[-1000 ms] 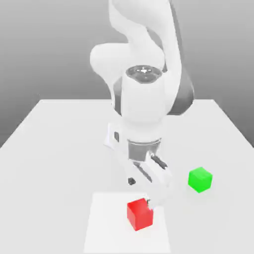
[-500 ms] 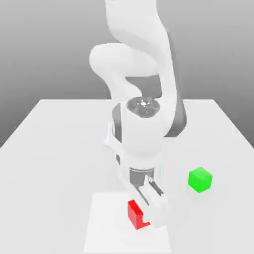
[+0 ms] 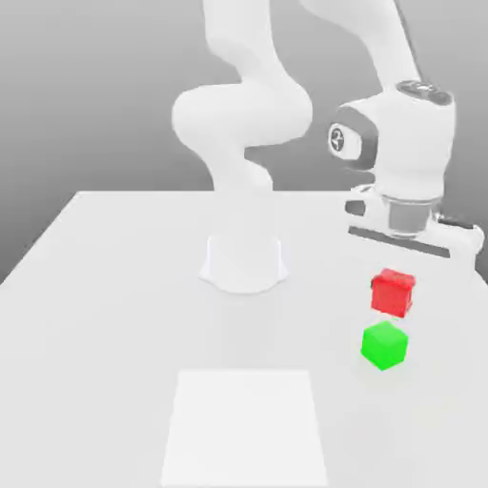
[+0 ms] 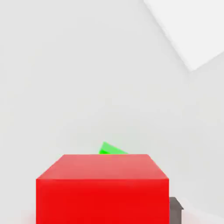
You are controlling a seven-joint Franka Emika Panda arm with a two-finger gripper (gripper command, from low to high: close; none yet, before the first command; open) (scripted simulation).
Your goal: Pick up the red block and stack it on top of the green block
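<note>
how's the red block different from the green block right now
The red block is held in the air in the shut pincer; the green block rests on the white table. Red hangs just above green with a gap between them, so the stack is not made yet. Colour differs: bright red against bright green. Both are plain matte cubes that look about the same size.

Hand [image 3: 393, 282] clamped, pointing down.
</note>
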